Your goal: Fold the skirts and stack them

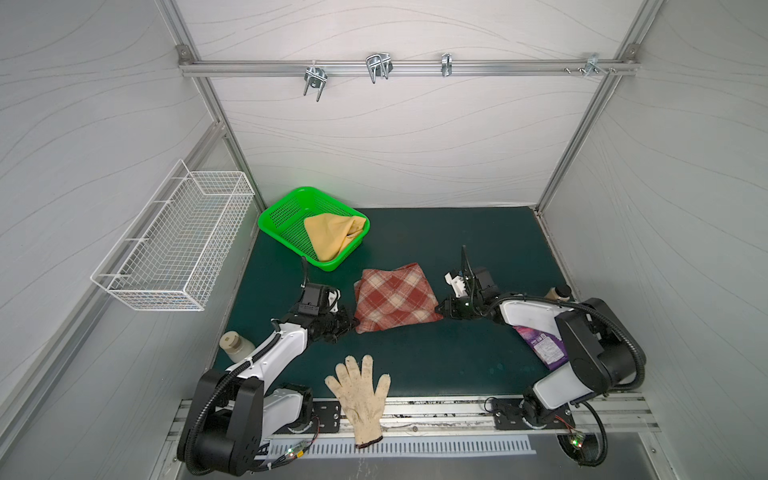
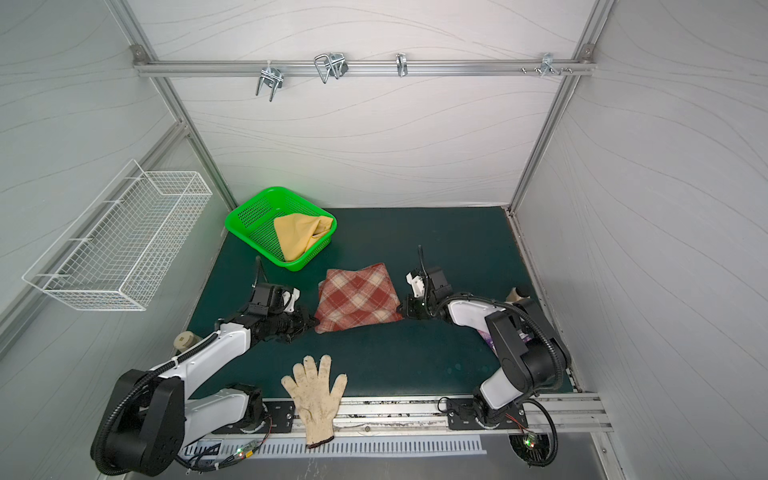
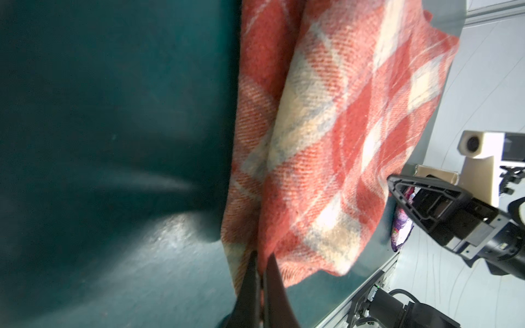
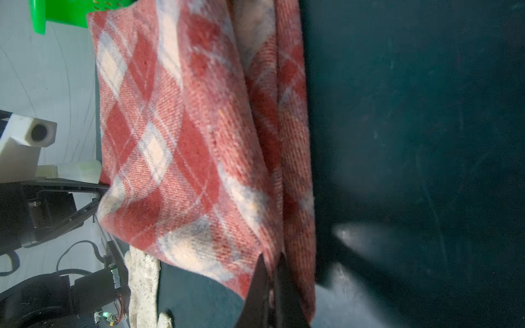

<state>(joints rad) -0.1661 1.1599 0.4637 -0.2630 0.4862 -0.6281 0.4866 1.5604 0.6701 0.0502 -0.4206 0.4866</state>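
Observation:
The rust-red and cream plaid skirt (image 1: 395, 299) (image 2: 357, 297) lies folded on the green mat at mid-table. My left gripper (image 1: 355, 322) (image 2: 316, 321) is at its near left corner. In the left wrist view that gripper (image 3: 262, 261) is shut, pinching a layer of the plaid cloth (image 3: 326, 142). My right gripper (image 1: 436, 309) (image 2: 400, 309) is at the near right corner, and the right wrist view shows it (image 4: 271, 261) shut on the plaid edge (image 4: 184, 142). The mustard-yellow skirt (image 1: 332, 237) (image 2: 303, 235) lies crumpled in the green basket (image 1: 270, 216).
An off-white knitted glove (image 1: 359, 395) lies at the front edge. A pale bottle (image 1: 235, 345) stands by the left arm. A purple packet (image 1: 540, 345) and a small bottle (image 1: 559, 292) sit under the right arm. A white wire basket (image 1: 174, 257) hangs on the left wall.

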